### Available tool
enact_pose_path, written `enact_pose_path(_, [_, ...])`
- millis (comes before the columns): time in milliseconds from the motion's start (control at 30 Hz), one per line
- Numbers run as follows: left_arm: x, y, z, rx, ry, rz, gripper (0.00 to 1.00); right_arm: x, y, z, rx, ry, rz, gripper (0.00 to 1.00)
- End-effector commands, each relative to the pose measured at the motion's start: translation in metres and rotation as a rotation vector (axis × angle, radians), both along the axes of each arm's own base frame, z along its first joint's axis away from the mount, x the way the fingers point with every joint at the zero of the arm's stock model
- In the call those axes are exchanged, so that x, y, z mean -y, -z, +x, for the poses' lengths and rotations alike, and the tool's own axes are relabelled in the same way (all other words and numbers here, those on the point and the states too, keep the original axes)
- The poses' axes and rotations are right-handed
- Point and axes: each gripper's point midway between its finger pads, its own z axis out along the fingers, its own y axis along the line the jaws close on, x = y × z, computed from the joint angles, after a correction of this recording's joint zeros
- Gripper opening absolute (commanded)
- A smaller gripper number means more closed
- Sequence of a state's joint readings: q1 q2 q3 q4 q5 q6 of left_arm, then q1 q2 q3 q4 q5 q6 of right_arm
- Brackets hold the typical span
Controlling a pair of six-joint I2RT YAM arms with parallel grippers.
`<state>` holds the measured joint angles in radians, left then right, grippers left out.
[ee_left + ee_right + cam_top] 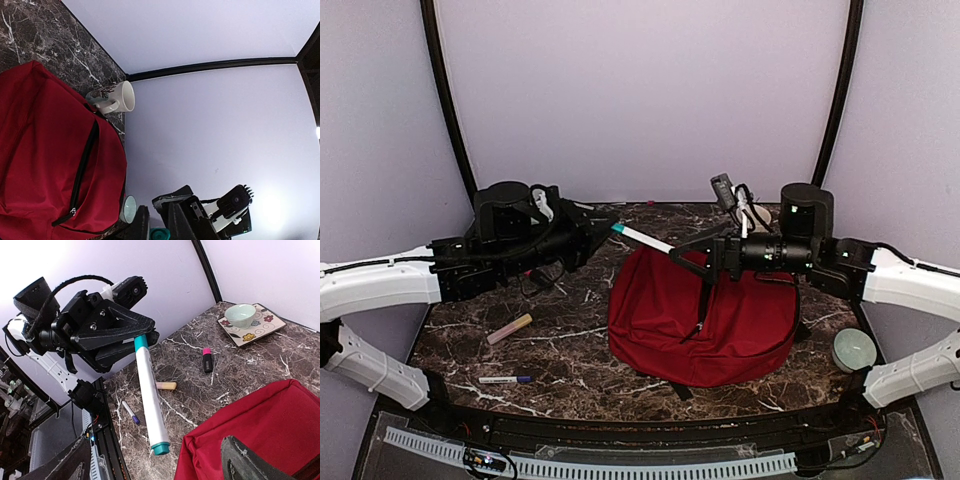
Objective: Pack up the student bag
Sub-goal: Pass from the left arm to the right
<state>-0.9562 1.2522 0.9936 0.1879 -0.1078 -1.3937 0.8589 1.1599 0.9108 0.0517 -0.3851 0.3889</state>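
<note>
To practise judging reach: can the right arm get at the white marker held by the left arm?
Probably yes: the right fingers stand open, the marker has its free end close before them above the student bag, with nothing between.

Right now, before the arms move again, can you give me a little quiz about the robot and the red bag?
1. True or false: the left gripper is shut on the white marker with teal ends.
2. Pick one. The right gripper is: A open wide, B shut on the marker, C out of view.
3. Fill the gap: the marker is ____ the student bag, not in it.

Key: 1 true; 2 A; 3 outside.
</note>
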Motion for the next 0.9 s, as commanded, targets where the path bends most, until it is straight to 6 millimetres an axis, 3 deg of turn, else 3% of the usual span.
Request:
enact_pose_path(0, [-0.006, -0.029, 0.005, 0.037, -0.039, -0.118, 0.0, 0.003, -0.032, 0.001, 0.051, 0.003, 0.149, 0.89])
enact_pose_path(267, [-0.006, -0.031, 0.004, 0.041, -0.031, -0.163, 0.0, 0.0, -0.044, 0.007, 0.012, -0.026, 0.257, 0.84])
enact_pose_path(467, [-0.005, -0.034, 0.002, 0.043, -0.021, -0.187, 0.0, -0.012, -0.047, 0.007, -0.032, -0.089, 0.3, 0.63])
enact_pose_path(667, [-0.006, -0.04, 0.001, 0.055, -0.016, -0.196, 0.0, -0.013, -0.046, 0.012, -0.046, -0.068, 0.305, 0.62])
enact_pose_path(867, [-0.007, -0.039, -0.001, 0.051, -0.012, -0.201, 0.0, -0.015, -0.05, 0.009, -0.058, -0.097, 0.332, 0.34])
